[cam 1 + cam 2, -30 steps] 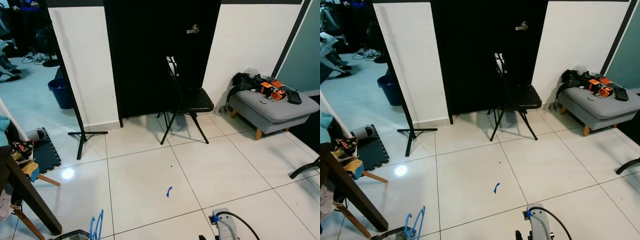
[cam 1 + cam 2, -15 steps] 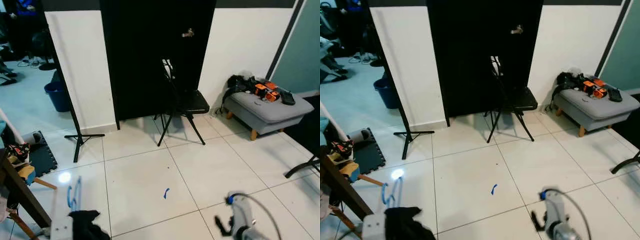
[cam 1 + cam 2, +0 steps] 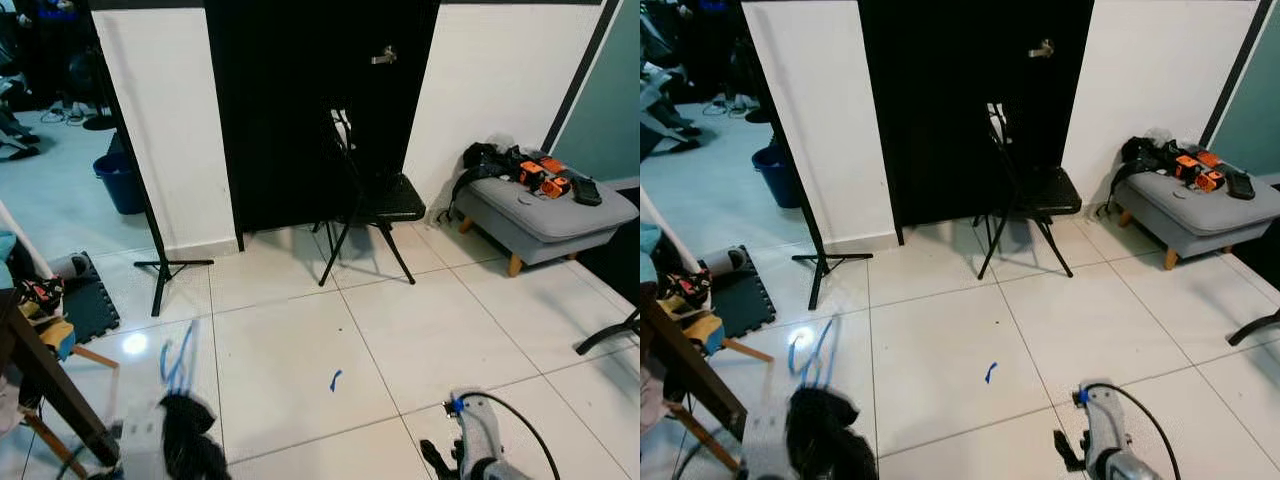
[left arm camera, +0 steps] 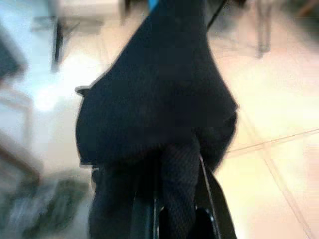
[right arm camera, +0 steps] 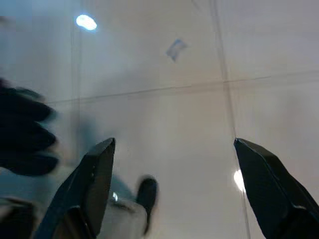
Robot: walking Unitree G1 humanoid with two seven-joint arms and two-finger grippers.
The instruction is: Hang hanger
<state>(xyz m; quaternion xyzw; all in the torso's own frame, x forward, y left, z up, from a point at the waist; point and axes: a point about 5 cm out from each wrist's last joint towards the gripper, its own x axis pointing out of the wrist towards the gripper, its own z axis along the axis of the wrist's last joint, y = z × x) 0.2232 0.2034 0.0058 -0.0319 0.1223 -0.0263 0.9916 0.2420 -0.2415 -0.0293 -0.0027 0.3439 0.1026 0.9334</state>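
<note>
Left eye view: left gripper (image 3: 185,440) pinches a blurred blue hanger (image 3: 178,355) above white tiles; right gripper (image 5: 172,186) hangs spread wide.

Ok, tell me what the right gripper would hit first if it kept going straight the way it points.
Probably the white tiled floor: the right gripper, fingers spread wide, points down at bare tile, though depth is hard to judge.

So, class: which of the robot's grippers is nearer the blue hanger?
Left. The left gripper sits directly under the blue hanger, which sticks up from it above a dark garment. The right gripper, open, hangs over bare tiles across the floor.
</note>
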